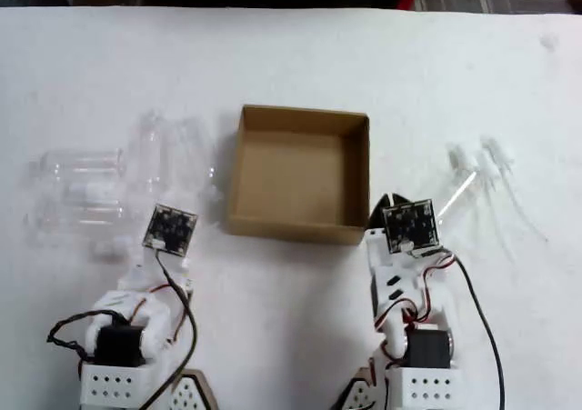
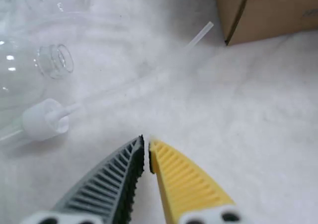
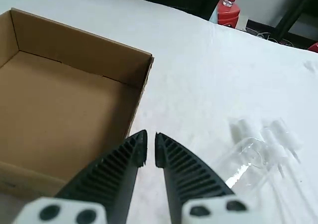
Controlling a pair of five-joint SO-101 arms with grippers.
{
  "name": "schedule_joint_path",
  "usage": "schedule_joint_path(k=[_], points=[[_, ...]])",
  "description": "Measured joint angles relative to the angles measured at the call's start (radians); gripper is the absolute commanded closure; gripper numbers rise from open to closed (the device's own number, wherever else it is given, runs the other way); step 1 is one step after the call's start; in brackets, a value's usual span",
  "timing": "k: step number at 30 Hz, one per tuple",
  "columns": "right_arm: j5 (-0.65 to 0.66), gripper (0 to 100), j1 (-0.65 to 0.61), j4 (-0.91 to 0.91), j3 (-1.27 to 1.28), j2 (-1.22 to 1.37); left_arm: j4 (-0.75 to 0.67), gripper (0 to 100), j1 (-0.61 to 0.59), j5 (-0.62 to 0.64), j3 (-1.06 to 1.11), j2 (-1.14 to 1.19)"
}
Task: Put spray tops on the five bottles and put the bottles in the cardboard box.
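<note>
Because the bottles (image 1: 80, 166) looked like thin clear plastic, they would likely be light, slick and ready to roll or dent under a hard pinch. A hold across the body just below the neck seemed safest. The spray tops (image 1: 484, 160) appeared lighter still, and each trailed a thin, bendable tube. The stiff white collar would be the place to grip, not the tube.

Most bottles lay on their sides on the white surface (image 1: 291, 55), at nine o'clock from the cardboard box (image 1: 300, 231). They were colourless and almost vanished against it, and their open necks carried no tops. The spray tops lay in a loose cluster at three o'clock from the box. What seemed to be a lone bottle (image 3: 238, 159) lay just beside them. The box was brown, open-topped and had nothing in it.

The left end effector (image 2: 147, 147) hung over the surface at about seven o'clock from the box, its grey and yellow fingers drawn to a slit with nothing between them. Near it lay a loose spray top (image 2: 44, 120), its dip tube (image 2: 149, 80) pointing toward the box corner. The right end effector (image 3: 150, 147) sat at the box's five o'clock corner, equally narrow and holding nothing.
</note>
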Motion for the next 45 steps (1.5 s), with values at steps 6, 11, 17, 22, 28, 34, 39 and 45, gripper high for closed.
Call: schedule_joint_path(k=[6,11,17,22,28,34,39,45], points=[[0.000,97.7,0.000,0.002,0.000,0.000,0.000,98,0.000,0.000,0.000,0.000],[0.000,97.7,0.000,0.021,0.000,0.000,0.000,98,0.000,0.000,0.000,0.000],[0.000,97.7,0.034,0.021,0.000,0.000,0.011,98,-0.005,0.000,-0.044,0.000],[0.002,97.7,0.037,0.021,0.000,0.000,0.026,98,-0.041,0.003,-0.209,0.000],[0.000,97.7,0.037,0.021,0.000,0.000,0.029,97,-0.046,0.003,-0.264,-0.009],[0.000,97.7,0.037,0.021,0.000,0.000,-0.011,97,-0.052,0.003,-0.192,-0.009],[0.000,97.7,0.044,0.021,0.000,0.000,-0.207,97,-0.074,-0.023,-0.005,0.000],[0.002,97.7,0.043,0.021,0.000,0.000,-0.252,98,-0.207,-0.117,-0.002,0.000]])
